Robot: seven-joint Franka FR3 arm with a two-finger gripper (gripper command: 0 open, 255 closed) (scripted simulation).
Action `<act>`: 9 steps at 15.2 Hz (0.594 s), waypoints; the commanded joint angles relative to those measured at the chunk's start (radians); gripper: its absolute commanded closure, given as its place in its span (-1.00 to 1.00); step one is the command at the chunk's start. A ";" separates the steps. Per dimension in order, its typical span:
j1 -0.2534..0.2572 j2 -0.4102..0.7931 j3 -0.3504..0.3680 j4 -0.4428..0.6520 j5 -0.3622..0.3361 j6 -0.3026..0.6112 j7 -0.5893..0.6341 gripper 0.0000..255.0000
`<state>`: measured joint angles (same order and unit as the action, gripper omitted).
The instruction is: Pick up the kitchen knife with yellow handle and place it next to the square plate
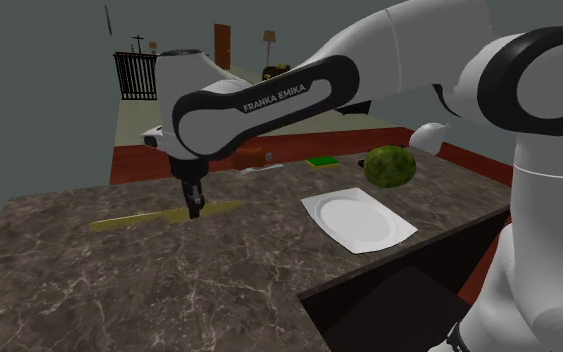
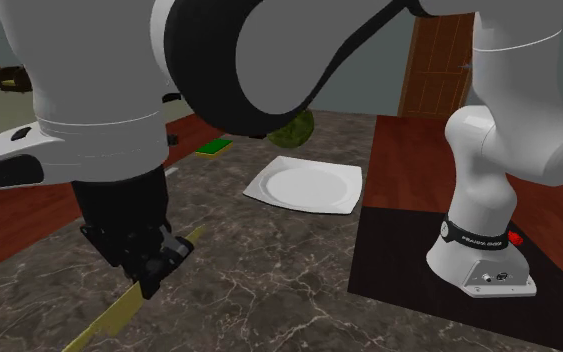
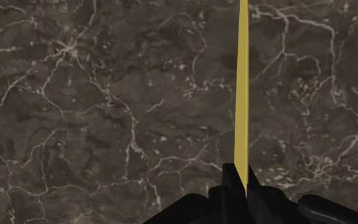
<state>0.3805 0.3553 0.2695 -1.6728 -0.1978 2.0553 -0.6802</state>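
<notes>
Pincer [image 3: 240, 181] clamped on yellow knife [image 3: 241, 89], marble counter [image 1: 169, 290] beneath, white square plate [image 1: 359, 220] near, green round fruit [image 1: 389, 165] beyond it

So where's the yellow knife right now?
The knife lies on the dark counter, left of the square plate in the shoulder view, clasped by the gripper.

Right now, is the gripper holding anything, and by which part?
The gripper is shut on the yellow knife, clasping it partway along, nearer the end toward the white plate. Handle and blade look alike, so which part cannot be told.
</notes>
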 commanded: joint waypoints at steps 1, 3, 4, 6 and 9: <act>0.000 -0.004 0.001 0.021 0.003 -0.025 -0.005 1.00; 0.000 -0.011 0.002 0.038 0.007 -0.049 -0.009 1.00; 0.000 -0.015 0.003 0.047 0.009 -0.061 -0.011 1.00; 0.000 -0.020 0.004 0.066 0.012 -0.085 -0.014 1.00; -0.017 -0.109 0.009 -0.053 0.034 -0.052 -0.022 1.00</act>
<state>0.3692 0.2806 0.2764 -1.6846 -0.1729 1.9960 -0.6991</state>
